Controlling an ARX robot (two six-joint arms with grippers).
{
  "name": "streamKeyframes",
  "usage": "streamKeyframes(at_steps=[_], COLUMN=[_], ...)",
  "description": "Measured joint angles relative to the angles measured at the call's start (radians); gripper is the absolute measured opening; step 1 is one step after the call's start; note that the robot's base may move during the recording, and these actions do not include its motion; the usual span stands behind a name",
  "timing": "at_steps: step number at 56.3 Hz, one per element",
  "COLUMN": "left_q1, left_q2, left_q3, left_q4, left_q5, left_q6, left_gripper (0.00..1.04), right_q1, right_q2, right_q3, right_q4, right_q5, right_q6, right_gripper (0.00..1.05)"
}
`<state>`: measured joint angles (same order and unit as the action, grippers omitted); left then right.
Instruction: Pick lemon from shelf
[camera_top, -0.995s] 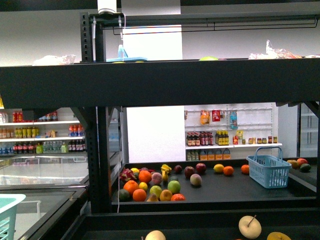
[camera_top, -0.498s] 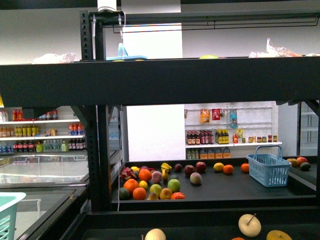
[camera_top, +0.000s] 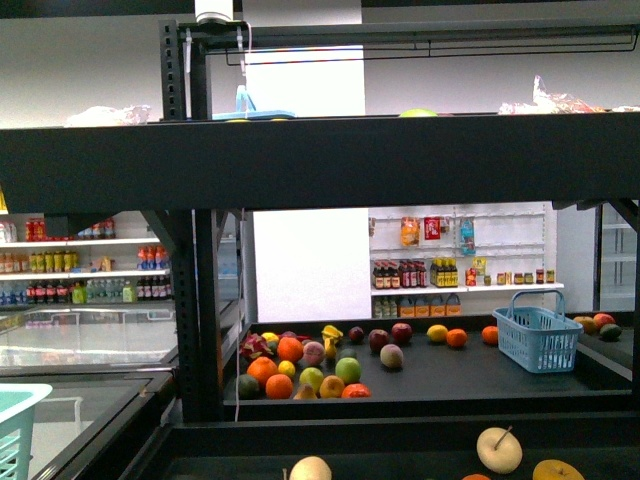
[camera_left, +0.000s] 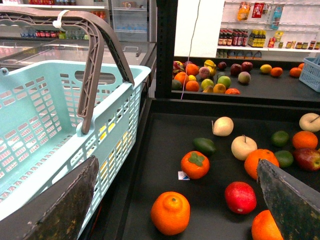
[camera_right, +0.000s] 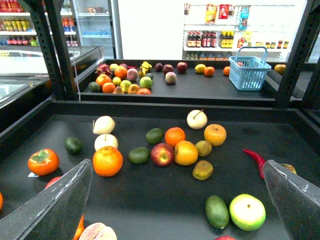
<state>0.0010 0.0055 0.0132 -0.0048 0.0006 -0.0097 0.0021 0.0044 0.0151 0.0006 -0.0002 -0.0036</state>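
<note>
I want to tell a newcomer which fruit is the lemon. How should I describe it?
Look at the far tray of the black shelf, where a blue basket stands. Left of the basket lie two orange fruits, then the lemon. It is the only plain yellow oval in that row.

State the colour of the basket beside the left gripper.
Pale mint-green basket with a grey-brown handle; clearest in the left wrist view.
</note>
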Motion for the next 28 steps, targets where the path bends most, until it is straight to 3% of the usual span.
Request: streamKeyframes(at_steps=[28], left_q1=[0.0], left_q2=[0.0], left_q3=[0.0], left_q4=[0.0], left_q5=[0.0], left_q6=[0.0], left_gripper=[0.97], right_q1=[0.0], right_q2=[0.0], right_q3=[0.0], right_q4=[0.0], right_q5=[0.0], right_q6=[0.0], right_gripper=[1.02])
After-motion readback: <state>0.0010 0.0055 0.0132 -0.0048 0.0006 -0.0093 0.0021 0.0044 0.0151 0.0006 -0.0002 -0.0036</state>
